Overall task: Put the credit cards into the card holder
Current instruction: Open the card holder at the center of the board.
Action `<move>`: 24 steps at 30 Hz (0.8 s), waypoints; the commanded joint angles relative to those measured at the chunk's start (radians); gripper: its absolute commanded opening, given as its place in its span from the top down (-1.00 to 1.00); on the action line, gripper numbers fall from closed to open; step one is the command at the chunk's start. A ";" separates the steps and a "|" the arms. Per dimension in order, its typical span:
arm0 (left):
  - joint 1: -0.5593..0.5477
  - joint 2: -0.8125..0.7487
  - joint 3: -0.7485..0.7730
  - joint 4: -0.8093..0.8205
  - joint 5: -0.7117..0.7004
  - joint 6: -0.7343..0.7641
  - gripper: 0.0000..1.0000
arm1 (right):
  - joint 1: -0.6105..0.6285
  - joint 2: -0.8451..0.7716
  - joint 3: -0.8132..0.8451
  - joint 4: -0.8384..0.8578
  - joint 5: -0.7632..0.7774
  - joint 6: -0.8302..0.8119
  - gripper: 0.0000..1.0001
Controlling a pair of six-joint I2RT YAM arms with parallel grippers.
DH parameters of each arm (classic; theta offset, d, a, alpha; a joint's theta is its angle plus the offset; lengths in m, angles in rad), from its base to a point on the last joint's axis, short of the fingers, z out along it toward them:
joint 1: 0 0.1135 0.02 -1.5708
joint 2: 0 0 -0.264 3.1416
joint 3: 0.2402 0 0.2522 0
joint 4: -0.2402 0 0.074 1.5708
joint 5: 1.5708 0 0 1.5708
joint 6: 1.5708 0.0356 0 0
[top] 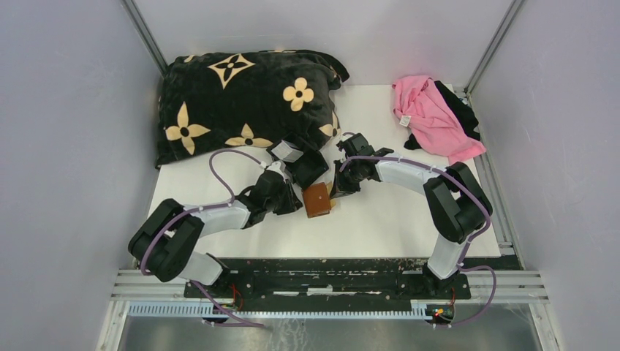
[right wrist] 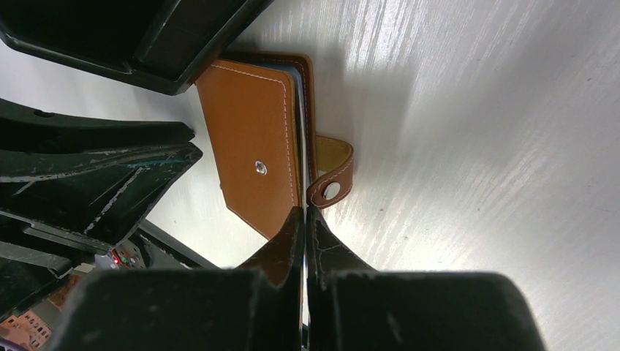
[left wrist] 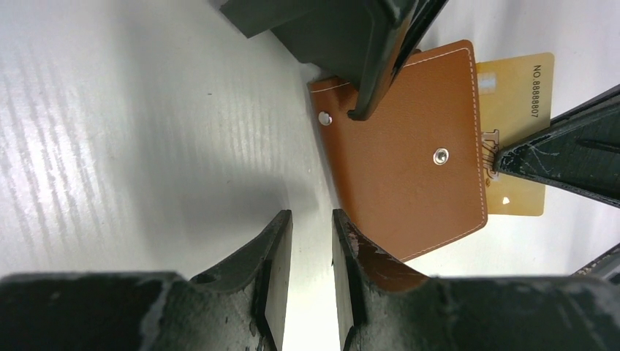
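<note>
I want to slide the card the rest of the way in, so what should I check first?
1. Gold card pinched in the shut right fingers: ok.
2. Card's leading edge tucked behind the front flap of the wallet, the rest sticking out: ok.
3. Left fingers open, nothing between them: ok.
4. Wallet held steady by the left fingers: no.
5. Black tray clear of the wallet: cannot tell.
</note>
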 commanded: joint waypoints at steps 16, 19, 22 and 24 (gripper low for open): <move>-0.020 0.092 0.004 0.006 0.018 0.003 0.32 | -0.017 0.009 0.009 -0.006 -0.027 -0.033 0.98; -0.020 0.093 0.002 0.006 0.019 0.003 0.33 | -0.017 0.013 0.012 -0.002 -0.036 -0.030 0.98; -0.020 0.082 -0.006 0.005 0.014 0.000 0.33 | -0.017 0.010 0.020 -0.003 -0.041 -0.029 0.98; -0.020 0.069 -0.011 -0.002 0.007 -0.002 0.33 | -0.018 0.005 0.027 -0.009 -0.041 -0.030 0.98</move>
